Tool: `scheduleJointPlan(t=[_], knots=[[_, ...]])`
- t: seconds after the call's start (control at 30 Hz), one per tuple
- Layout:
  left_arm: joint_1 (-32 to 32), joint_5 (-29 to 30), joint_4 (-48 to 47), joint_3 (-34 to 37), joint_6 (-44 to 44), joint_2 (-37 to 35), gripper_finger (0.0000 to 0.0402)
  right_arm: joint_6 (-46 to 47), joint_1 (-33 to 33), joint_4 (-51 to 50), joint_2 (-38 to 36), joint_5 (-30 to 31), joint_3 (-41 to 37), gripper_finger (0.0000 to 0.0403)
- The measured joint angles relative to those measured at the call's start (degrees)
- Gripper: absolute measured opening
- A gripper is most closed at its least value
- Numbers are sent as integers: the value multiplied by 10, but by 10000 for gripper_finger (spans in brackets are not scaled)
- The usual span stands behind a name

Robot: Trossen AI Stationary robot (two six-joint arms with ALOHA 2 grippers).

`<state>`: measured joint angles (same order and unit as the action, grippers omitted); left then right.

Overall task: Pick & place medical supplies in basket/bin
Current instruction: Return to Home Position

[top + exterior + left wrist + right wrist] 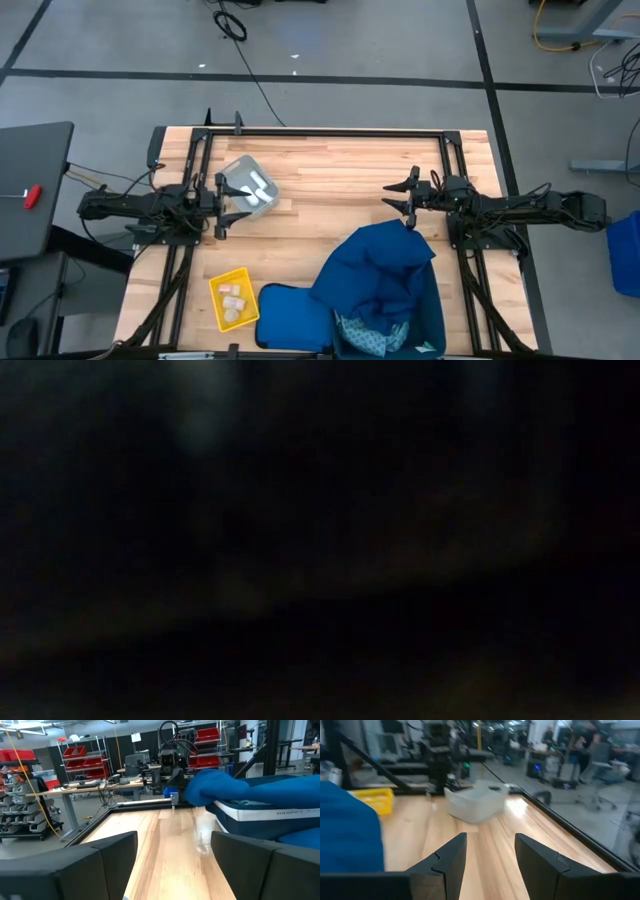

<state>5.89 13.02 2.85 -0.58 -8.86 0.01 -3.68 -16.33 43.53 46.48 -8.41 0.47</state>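
My left gripper (pixel 221 206) hovers open over the left side of the table, just beside the grey tray (pixel 250 187), which holds white packets (pixel 262 186). My right gripper (pixel 404 198) is open over the right side, just beyond the far edge of the dark blue cloth (pixel 385 265). That cloth is draped over the large dark blue bin (pixel 436 320). A light blue patterned cloth (pixel 372 335) lies in the bin. The yellow basket (pixel 232 300) holds pale packets (pixel 234 297). Both wrist views show open fingers with bare wood between them (pixel 172 870) (pixel 490 865). The low view is dark.
A flat blue pad (pixel 288 315) lies at the near edge between the yellow basket and the bin. A black frame (pixel 320 131) borders the tabletop. Bare wood (pixel 330 190) stretches between the two grippers. The left wrist view shows the bin's white rim (pixel 265 812).
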Motion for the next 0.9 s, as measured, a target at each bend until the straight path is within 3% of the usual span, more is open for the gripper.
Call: scheduleJointPlan(t=[0.17,0.5,0.67,0.9], knots=[[0,1,-3,0,0,0,256,-7,0,48,0,-65,0,176],[0,1,-5,0,9,17,256,-6,-9,15,-21,-70,0,176],[0,1,-5,0,14,31,256,-2,-13,-60,-99,-77,0,176],[0,3,-5,0,16,34,256,-2,-13,-216,-267,-70,0,176]])
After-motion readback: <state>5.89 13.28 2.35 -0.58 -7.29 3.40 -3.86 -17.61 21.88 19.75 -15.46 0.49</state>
